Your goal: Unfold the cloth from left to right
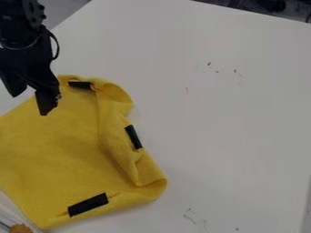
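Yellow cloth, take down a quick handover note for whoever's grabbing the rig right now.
Gripper: open, at the cloth's upper-left edge in the camera view, nothing held.
Cloth: lower left of the view, on the white table.
Done: the cloth's left and middle part lies mostly spread.
Left: its right side is still folded over and bunched, by the black strip; that probably needs opening out to the right.

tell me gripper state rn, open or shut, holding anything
Gripper: open, fingers spread, holding nothing, at the upper-left edge of the yellow cloth.
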`<control>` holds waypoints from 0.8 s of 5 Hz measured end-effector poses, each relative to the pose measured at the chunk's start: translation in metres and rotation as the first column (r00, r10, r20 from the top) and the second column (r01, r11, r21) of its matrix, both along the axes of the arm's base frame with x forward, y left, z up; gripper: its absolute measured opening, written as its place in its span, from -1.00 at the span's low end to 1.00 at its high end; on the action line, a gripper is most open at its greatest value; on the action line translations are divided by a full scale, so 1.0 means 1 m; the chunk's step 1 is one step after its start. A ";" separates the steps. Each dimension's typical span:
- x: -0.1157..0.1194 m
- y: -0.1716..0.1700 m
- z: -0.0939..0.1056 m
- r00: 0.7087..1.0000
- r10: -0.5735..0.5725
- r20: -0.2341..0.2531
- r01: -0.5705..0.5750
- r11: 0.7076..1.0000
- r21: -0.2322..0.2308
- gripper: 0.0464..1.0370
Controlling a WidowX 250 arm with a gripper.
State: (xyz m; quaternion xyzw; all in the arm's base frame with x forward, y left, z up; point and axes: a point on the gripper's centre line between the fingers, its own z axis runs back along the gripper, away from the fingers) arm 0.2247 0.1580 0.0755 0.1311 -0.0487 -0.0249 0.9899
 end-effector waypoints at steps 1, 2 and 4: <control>-0.002 -0.003 -0.005 1.000 0.006 -0.023 -0.006 1.000 -0.014 0.93; 0.009 -0.034 -0.002 0.998 -0.045 -0.032 0.044 0.999 -0.029 0.93; 0.033 -0.101 0.001 0.998 -0.058 0.002 0.058 0.988 -0.141 0.93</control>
